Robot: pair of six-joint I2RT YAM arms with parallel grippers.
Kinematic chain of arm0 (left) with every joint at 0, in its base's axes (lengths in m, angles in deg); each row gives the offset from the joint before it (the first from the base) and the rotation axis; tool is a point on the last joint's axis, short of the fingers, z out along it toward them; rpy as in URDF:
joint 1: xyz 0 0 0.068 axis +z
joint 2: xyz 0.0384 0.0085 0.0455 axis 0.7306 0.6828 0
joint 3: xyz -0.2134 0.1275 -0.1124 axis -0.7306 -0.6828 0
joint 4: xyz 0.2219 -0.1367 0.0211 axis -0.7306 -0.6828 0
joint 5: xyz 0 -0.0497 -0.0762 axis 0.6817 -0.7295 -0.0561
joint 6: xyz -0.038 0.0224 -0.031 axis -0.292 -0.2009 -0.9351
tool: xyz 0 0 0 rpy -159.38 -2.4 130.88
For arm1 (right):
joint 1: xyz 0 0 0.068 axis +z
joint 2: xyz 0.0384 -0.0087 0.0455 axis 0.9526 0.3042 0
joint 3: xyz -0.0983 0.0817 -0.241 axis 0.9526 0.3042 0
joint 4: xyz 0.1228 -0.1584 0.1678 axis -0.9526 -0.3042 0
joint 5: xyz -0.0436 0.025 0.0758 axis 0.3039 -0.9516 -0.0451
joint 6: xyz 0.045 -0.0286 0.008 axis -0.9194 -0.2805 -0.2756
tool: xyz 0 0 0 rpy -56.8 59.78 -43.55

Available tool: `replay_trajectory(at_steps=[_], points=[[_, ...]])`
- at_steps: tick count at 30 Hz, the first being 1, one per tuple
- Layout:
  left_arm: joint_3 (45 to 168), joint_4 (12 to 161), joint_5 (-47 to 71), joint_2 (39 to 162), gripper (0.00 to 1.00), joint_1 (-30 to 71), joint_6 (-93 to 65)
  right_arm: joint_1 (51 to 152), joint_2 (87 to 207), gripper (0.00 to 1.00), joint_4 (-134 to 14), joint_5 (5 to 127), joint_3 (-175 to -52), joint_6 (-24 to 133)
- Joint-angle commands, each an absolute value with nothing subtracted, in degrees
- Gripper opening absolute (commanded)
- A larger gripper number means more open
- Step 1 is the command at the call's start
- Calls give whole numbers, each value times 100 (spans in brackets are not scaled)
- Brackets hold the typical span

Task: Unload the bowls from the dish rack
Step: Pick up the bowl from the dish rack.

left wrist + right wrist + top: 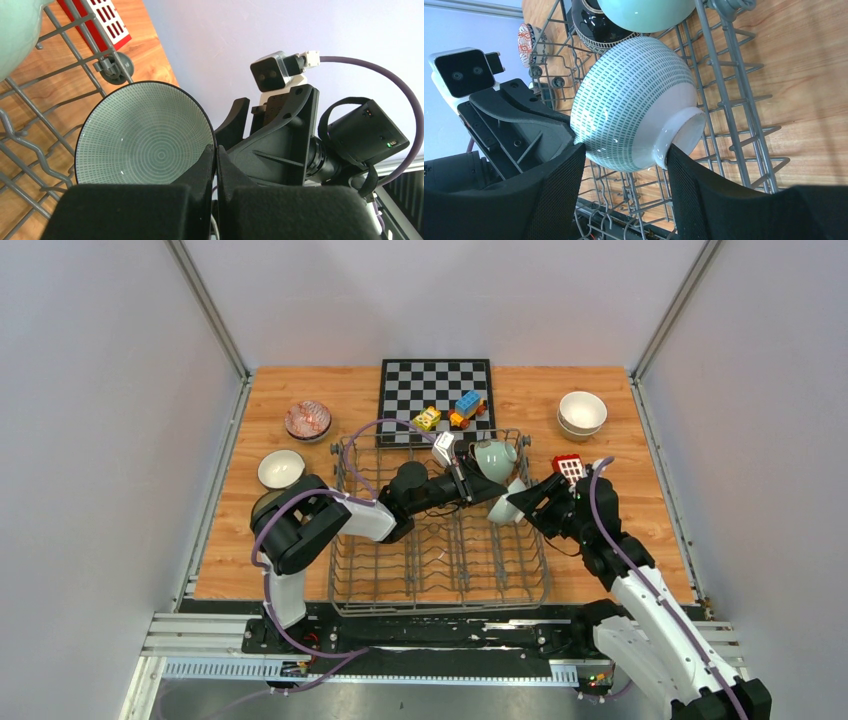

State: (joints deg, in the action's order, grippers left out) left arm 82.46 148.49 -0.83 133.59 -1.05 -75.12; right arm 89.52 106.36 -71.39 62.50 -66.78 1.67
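A bowl with a fine green pattern (634, 100) hangs on its side over the right end of the grey wire dish rack (440, 570). My left gripper (216, 150) is shut on the rim of this bowl (145, 135). My right gripper (625, 149) spans its outside, one pad against the wall and the other against the white foot. A pale mint bowl (495, 458) and a dark patterned bowl (599, 30) stand in the rack's far right corner. Both grippers meet at the held bowl (505, 508) in the top view.
On the wooden table stand stacked cream bowls (582, 412) at the far right, a white bowl (281, 469) and a red-patterned bowl (307, 420) at the left. A chessboard (435, 390) with toy blocks (450, 412) lies behind the rack. A red block (568, 466) sits beside the rack.
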Motion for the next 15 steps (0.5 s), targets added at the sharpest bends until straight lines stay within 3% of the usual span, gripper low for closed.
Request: replay_trajectory(at_steps=[1,7,15], points=[[8245,15300,-312,13405,0,-289,-7556,8890,10731,63,-6729,5958,-6633,254],[8319,15307,-365,13488,12,-339,-7599,8890,10877,63,-6790,5814,-6791,534],[8416,15273,-438,13538,19,-385,-7599,8890,10986,61,-6730,5652,-6829,653]])
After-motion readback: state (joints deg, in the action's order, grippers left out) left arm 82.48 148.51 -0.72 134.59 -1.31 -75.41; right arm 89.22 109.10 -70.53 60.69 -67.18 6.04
